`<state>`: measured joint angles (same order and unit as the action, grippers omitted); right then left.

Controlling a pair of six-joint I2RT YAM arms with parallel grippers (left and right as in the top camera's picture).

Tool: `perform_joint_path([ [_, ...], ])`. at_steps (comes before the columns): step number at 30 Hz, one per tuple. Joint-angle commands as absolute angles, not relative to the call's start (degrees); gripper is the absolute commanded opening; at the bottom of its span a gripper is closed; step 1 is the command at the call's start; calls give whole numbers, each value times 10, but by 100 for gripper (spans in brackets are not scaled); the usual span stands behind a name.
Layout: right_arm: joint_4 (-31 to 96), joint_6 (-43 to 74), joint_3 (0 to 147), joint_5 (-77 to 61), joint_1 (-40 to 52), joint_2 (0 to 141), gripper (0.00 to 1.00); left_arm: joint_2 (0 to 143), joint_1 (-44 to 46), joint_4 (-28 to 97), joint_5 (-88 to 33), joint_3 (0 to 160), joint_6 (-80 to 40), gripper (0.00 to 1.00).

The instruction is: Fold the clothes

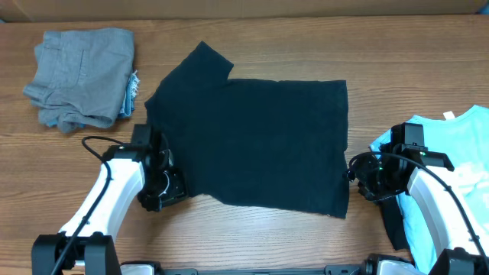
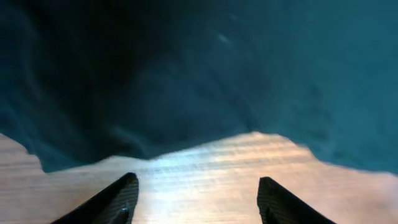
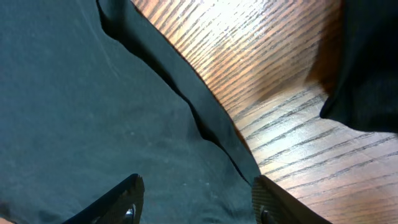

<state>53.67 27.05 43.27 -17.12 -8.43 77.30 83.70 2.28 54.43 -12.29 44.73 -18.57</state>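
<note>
The black shirt (image 1: 260, 141) lies spread on the table (image 1: 306, 46), roughly in the middle, with one short sleeve sticking out at its far left corner. The face turned up is plain black from overhead.

My left gripper (image 1: 174, 179) sits at the black shirt's near left corner, just beside the hem. In my left wrist view the left gripper (image 2: 196, 183) has its two fingers standing apart with only bare table (image 2: 205, 168) between them. The black shirt (image 2: 249, 74) starts just beyond the tips, its edge wavy and untouched.

My right gripper (image 1: 357, 172) is at the black shirt's right edge, near the lower corner. From that wrist, the right gripper (image 3: 198, 182) also has its fingers spread. The black shirt (image 3: 93, 112) lies flat under them, and its hem runs slantwise across bare table (image 3: 280, 74). Nothing is pinched.

Well to the left of the black shirt, at the far side, is a grey pile (image 1: 80, 76) of folded clothes. To the right of the black shirt, partly under my right arm, lies a blue shirt (image 1: 466, 145). It has a small white patch at its far edge, too small to read.
</note>
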Motion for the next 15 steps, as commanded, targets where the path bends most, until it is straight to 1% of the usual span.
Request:
perform_joint_path([
  [1, 533, 275, 430, -166, -81, 768, 59, 836, 27, 529, -57, 425, -231, 57],
  [6, 529, 275, 430, -166, -81, 768, 60, 836, 27, 473, -25, 399, -238, 55],
  [9, 529, 275, 430, -166, -81, 768, 59, 839, 27, 447, -26, 392, -238, 47],
  [10, 529, 275, 430, -166, -81, 768, 59, 840, 27, 442, -26, 392, -238, 43],
  [11, 529, 275, 430, -166, -81, 768, 59, 840, 27, 440, -26, 392, -238, 36],
  [13, 529, 275, 430, -166, -81, 768, 59, 840, 27, 441, -44, 392, -238, 15],
  [15, 530, 274, 430, -166, -81, 768, 60, 840, 27, 443, -78, 393, -238, 4],
])
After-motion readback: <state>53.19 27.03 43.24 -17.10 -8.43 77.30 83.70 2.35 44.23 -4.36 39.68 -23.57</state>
